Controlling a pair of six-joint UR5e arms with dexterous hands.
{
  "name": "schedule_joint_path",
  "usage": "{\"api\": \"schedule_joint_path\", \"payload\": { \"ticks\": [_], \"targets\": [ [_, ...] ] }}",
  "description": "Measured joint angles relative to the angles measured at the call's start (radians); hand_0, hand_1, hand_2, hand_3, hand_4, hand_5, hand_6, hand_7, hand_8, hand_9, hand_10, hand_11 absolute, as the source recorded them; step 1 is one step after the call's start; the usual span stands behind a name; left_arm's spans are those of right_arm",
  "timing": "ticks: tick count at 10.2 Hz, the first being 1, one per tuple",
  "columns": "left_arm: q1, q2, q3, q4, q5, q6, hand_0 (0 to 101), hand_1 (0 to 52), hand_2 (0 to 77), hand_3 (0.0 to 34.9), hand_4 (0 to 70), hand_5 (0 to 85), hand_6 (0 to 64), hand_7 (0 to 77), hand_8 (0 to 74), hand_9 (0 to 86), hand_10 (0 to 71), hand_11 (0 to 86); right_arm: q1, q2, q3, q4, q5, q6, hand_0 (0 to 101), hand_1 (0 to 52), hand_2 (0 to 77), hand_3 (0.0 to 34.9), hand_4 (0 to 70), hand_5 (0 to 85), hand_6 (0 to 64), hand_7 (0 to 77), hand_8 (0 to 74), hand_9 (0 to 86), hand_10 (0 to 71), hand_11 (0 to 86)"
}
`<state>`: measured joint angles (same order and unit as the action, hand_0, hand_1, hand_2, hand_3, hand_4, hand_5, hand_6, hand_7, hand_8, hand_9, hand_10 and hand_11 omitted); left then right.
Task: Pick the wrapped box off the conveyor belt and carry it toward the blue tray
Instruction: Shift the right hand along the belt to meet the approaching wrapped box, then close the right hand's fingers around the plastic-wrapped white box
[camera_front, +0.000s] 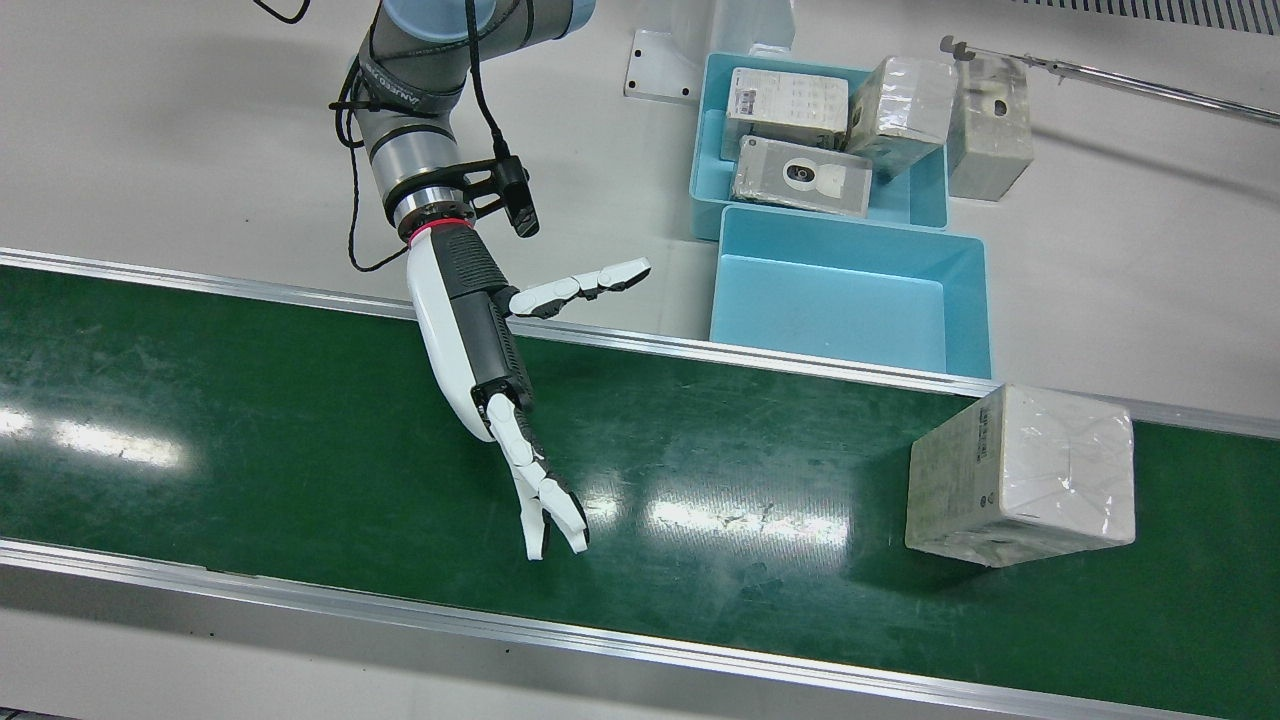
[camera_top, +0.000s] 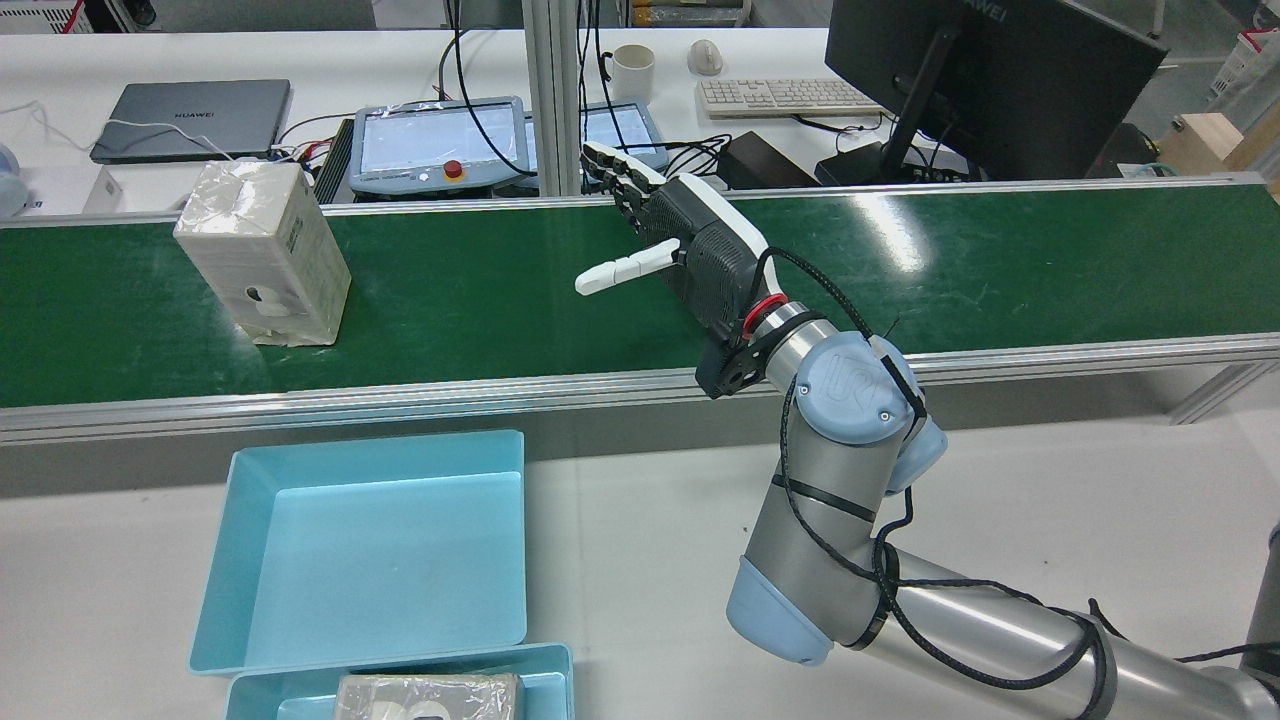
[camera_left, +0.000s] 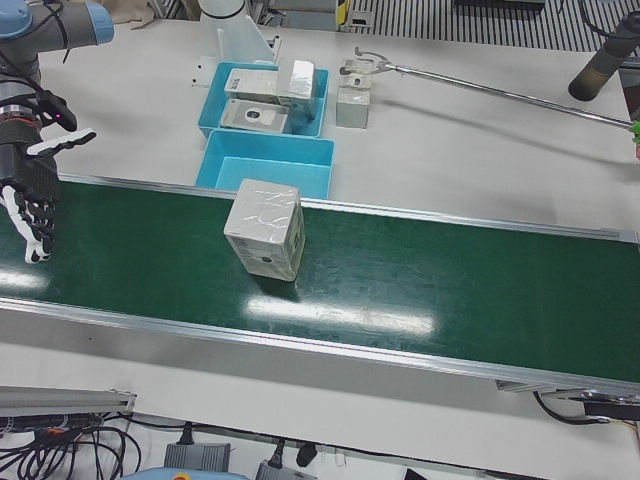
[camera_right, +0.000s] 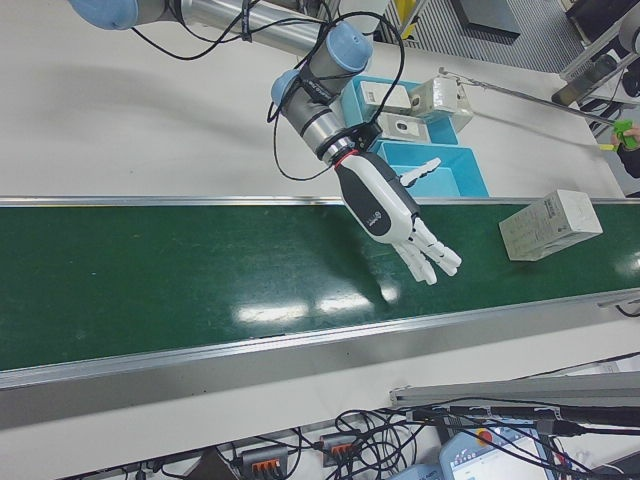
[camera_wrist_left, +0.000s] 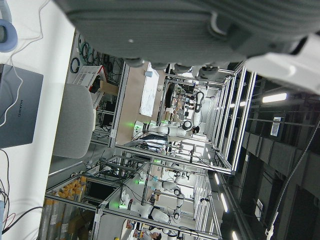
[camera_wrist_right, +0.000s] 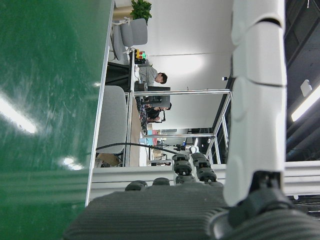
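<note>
One wrapped box on the green conveyor belt: pale carton under crinkled clear film, standing upright, beside the belt's rail nearest the trays. Two blue trays on the worktop: the near blue tray empty, the far tray holding three wrapped boxes; a fourth stands beside it. Right hand over mid-belt, fingers spread, holding nothing, well apart from box. Left hand: open, holding nothing.

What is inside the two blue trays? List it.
The near blue tray, by the conveyor belt, holds nothing. The far blue tray holds three wrapped boxes; anything beneath them is covered.
</note>
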<state>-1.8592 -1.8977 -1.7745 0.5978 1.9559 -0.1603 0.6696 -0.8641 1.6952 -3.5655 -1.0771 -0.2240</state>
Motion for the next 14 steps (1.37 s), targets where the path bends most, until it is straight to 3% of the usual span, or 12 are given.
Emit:
{"api": "schedule_joint_path", "payload": {
  "ticks": [10,14],
  "targets": [
    [0.000,0.000,0.000,0.000,0.000,0.000,0,0.0,1.1,0.0,0.0,1.1,0.5,0.5,0.5,0.5,0.5,0.5,0.016,-0.025,-0.023,0.009,-0.001,0.025,48,15.3,7.1,0.0,2.7,10.9,0.0,1.6,0.0,1.1,0.0,1.1],
    [0.000,0.000,0.000,0.000,0.000,0.000,0,0.0,1.1,0.0,0.0,1.1,0.5,0.5,0.5,0.5,0.5,0.5,0.016,-0.025,-0.025,0.064,-0.007,0.023,47,14.2,6.5,0.0,3.3,9.8,0.0,0.5,0.0,1.1,0.0,1.1]
  ]
}}
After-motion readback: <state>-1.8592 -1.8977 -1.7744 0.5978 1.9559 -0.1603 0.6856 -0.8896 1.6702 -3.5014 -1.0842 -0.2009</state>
